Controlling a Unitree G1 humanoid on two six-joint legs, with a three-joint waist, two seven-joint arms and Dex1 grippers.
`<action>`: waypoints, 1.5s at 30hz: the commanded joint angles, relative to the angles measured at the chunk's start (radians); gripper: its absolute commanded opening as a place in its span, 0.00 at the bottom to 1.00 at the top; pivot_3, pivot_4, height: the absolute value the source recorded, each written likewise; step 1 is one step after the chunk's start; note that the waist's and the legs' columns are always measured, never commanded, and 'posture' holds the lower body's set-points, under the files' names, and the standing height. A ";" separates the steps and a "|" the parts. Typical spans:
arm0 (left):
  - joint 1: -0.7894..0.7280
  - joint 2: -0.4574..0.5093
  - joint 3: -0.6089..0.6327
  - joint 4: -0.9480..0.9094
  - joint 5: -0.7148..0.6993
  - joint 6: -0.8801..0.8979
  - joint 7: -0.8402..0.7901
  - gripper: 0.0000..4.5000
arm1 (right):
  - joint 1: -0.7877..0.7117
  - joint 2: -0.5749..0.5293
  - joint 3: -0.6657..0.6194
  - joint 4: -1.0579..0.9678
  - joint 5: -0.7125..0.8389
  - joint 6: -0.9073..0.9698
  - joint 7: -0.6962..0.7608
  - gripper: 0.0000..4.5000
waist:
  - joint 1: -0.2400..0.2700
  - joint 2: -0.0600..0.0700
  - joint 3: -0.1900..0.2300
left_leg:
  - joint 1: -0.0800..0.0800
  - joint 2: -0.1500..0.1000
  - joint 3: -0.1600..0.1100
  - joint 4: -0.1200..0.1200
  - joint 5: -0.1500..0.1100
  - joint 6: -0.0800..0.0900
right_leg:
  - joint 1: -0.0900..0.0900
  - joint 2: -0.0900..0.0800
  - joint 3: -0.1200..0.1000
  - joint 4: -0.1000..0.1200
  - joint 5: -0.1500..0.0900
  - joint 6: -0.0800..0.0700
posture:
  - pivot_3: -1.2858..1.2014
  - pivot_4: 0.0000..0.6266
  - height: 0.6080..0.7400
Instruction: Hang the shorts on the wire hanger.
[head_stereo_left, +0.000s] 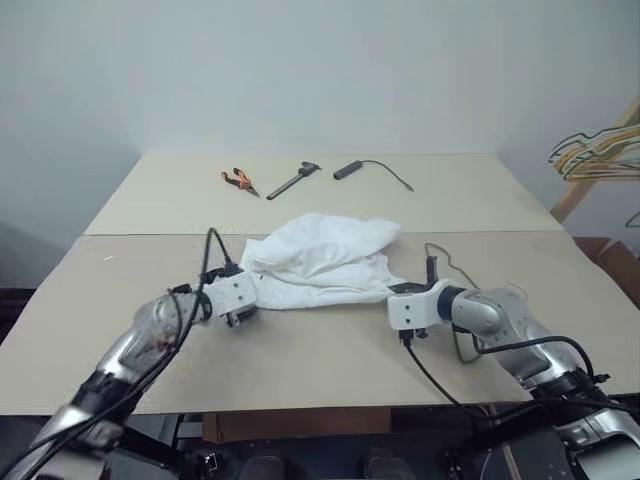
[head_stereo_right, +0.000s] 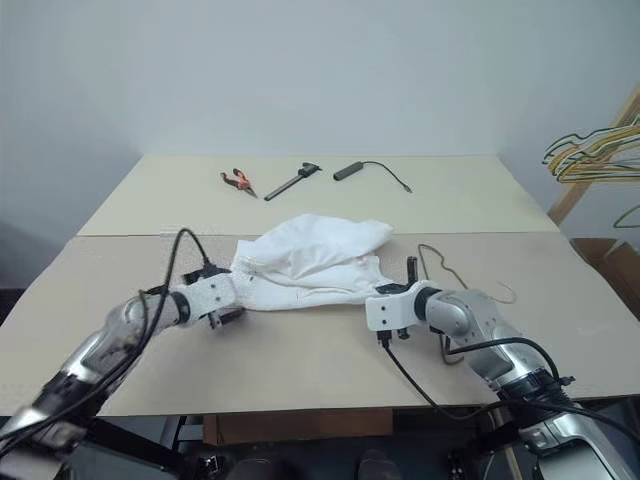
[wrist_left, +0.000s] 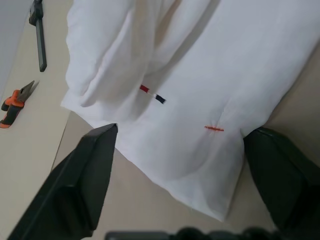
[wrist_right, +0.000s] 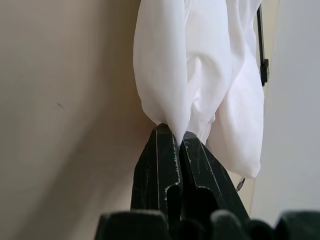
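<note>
Now | right gripper (wrist_right: 178, 142) pinches shorts (head_stereo_left: 325, 258) | left gripper (wrist_left: 175, 137) open at hem; straddle it squarely, then close.

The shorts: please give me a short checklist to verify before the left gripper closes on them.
1. Right gripper pinches an edge of the shorts: ok, fingers shut on a fold of fabric.
2. Left gripper open wide enough: ok, both fingers apart with the hem between them.
3. Fabric deep enough between the left fingers: cannot tell; the hem corner lies between them but not far in.
4. Wire hanger free to pick up: ok, it lies on the table beside the right arm, not under the shorts.
5. Pliers and other tools out of the way: ok, at the far end.
</note>
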 joint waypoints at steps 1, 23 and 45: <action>-0.069 -0.045 -0.017 0.163 0.051 -0.067 0.017 0.66 | -0.003 -0.012 -0.047 -0.050 0.016 0.010 0.003 0.00 | -0.003 0.000 0.000 | 0.000 0.000 0.000 0.000 0.000 0.000 | 0.000 0.000 0.000 0.000 0.000 0.000 | 0.51 0.00 1.00; -0.691 -0.178 0.256 0.571 0.108 -0.349 0.807 0.01 | -0.522 0.285 -0.231 0.411 -0.056 -0.004 -0.839 0.00 | -0.036 -0.010 0.007 | -0.021 -0.001 -0.009 0.003 0.012 0.000 | -0.022 -0.002 0.001 0.003 0.018 0.001 | 0.51 0.00 1.00; 0.620 0.589 0.494 -0.577 -0.664 -0.150 -0.608 0.01 | -0.209 -0.073 0.056 0.571 0.061 -0.832 -0.272 0.00 | -0.129 0.001 0.003 | 0.033 0.002 0.015 0.000 -0.010 0.013 | 0.020 -0.012 0.004 0.001 -0.006 0.007 | 0.51 0.00 1.00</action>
